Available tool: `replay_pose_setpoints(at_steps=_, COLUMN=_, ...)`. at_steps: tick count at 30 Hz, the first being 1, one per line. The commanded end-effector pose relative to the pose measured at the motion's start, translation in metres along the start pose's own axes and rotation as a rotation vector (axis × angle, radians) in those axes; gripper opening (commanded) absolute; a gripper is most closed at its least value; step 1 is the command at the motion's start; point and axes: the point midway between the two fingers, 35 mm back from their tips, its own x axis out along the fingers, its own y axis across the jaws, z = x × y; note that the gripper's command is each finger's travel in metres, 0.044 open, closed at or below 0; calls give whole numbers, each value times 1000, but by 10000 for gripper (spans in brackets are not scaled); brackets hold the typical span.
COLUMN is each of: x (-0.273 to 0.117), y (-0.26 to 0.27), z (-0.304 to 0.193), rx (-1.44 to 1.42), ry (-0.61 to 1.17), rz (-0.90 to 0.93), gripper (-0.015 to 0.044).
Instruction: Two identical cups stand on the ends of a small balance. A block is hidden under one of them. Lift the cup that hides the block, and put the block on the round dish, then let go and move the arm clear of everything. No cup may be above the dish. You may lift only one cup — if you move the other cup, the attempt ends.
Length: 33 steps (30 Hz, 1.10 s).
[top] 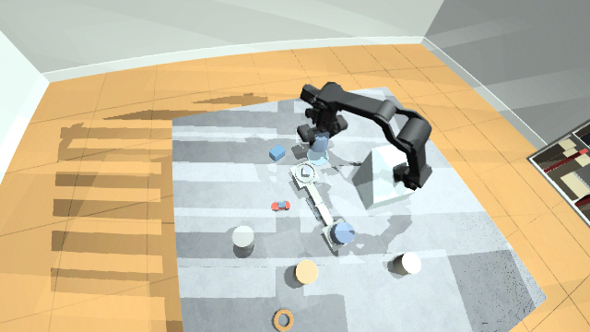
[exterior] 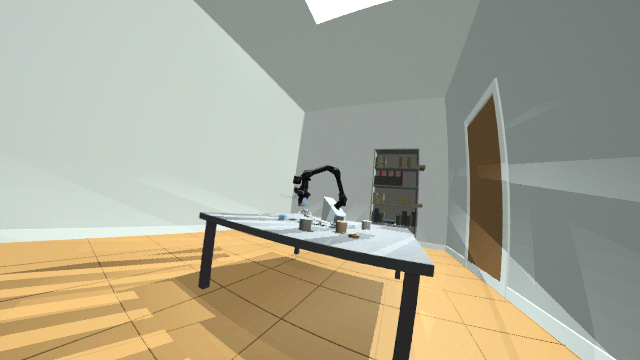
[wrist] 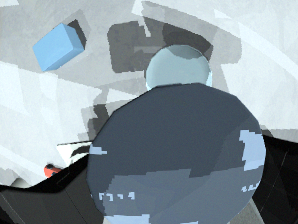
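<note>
My gripper [top: 322, 134] [exterior: 303, 199] is shut on a blue cup [top: 321, 143] [wrist: 175, 135], which is held in the air. The round dish [top: 318, 158] [wrist: 177, 67] shows just below the cup in the top view and is partly covered by it in the wrist view; whether the cup is directly above it is hard to tell. A small pale block [top: 305, 171] sits uncovered on the far end of the balance [top: 313, 195]. The other blue cup [top: 342, 232] stands on the near end. In the wrist view the block is hidden.
A blue box [top: 277, 152] [wrist: 57, 47] lies left of the dish. A red toy car [top: 280, 206] is left of the balance. A large white wedge [top: 389, 197] stands right. Cylinders [top: 243, 236] [top: 306, 272] [top: 410, 263] and an orange ring [top: 276, 320] are nearer the front.
</note>
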Motion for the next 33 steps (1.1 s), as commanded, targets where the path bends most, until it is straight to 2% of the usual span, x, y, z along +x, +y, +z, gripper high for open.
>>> replay_pose_setpoints(at_steps=1, x=9, y=-28, z=16, rx=-2, ry=-4, rz=-4, gripper=0)
replay_pose_setpoints(at_steps=16, x=61, y=-141, z=48, rx=-25, ry=3, rz=-14, gripper=0)
replay_pose_setpoints(at_steps=21, x=67, y=-145, z=48, rx=-27, ry=5, rz=-14, gripper=0)
replay_pose_setpoints(at_steps=28, x=102, y=-146, z=47, rx=-27, ry=5, rz=-13, gripper=0)
replay_pose_setpoints(at_steps=33, x=104, y=-146, z=47, rx=-27, ry=6, rz=-13, gripper=0)
